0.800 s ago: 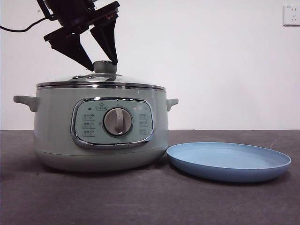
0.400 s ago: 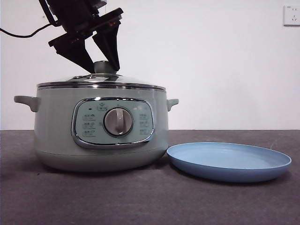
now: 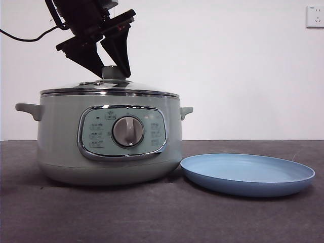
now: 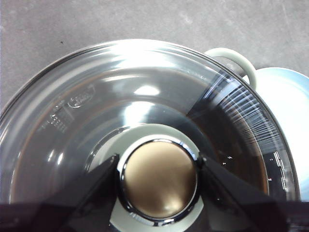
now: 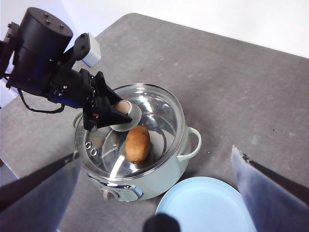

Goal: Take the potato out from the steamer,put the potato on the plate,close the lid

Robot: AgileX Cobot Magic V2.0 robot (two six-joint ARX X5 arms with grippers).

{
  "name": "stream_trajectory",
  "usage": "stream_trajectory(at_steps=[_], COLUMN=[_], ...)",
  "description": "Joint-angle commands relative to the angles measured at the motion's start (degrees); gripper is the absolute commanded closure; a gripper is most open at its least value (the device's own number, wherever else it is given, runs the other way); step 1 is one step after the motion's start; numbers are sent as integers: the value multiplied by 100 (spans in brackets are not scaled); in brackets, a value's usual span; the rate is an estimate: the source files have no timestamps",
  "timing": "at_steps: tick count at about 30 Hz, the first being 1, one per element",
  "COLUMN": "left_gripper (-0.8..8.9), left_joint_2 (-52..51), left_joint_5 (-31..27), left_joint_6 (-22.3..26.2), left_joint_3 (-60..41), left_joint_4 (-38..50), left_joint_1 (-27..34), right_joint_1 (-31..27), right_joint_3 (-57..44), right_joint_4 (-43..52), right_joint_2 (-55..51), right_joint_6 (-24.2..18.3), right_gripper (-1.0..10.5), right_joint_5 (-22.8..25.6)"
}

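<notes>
The pale green steamer (image 3: pixel 109 147) stands at the left with its glass lid (image 3: pixel 109 87) on. My left gripper (image 3: pixel 113 72) comes down from above, its two jaws pressed against either side of the lid's knob (image 4: pixel 158 179). Through the glass, the right wrist view shows the brown potato (image 5: pixel 137 143) lying inside the pot. The light-blue plate (image 3: pixel 248 174) sits on the table just right of the steamer, with nothing on it. My right gripper (image 5: pixel 155 151) hangs high above the pot and plate, open and holding nothing.
A black cable (image 3: pixel 20 33) trails from the left arm toward the left edge. A wall socket (image 3: pixel 315 16) sits at the top right. The dark grey table (image 5: pixel 231 87) stretches away behind and to the right of the steamer.
The left gripper's jaws have drawn together onto the lid's knob. The lid, steamer and plate have not moved.
</notes>
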Motion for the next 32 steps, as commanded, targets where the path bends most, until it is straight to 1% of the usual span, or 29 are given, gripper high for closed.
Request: stream_trajectory(at_steps=[1, 13, 14, 17, 19, 23, 29, 31, 32], left_gripper=[822, 822, 822, 822, 822, 822, 822, 822, 822], left_joint_2=[96, -197, -247, -435, -603, -1051, -1768, -1991, -2118], left_joint_5=[-234, -199, -195, -197, -199, -208, -225, -278, -391], left_joint_6=[136, 374, 393, 551, 654, 730, 960, 962, 962], left_joint_3=[144, 2417, 2603, 3029, 3200, 3340, 3340, 3340, 3340], left_joint_4=[-122, -1274, -1405, -1746, -1906, -2179, -2927, -2988, -2970], left_joint_1=[-7, -2, -2, -2, -2, -2, -2, 0, -2], right_joint_1=[13, 13, 13, 13, 13, 81, 560, 741, 848], right_joint_3=[17, 17, 17, 17, 17, 17, 17, 17, 17], right_joint_4=[31, 109, 131, 304, 457, 570, 708, 848, 942], right_joint_2=[-15, -15, -13, -9, -9, 35, 380, 549, 651], right_joint_6=[37, 44, 63, 345, 485, 514, 533, 542, 566], right_gripper=[290, 290, 290, 290, 290, 290, 290, 290, 291], right_joint_5=[-11, -39, -44, -44, -46, -55, -46, -35, -31])
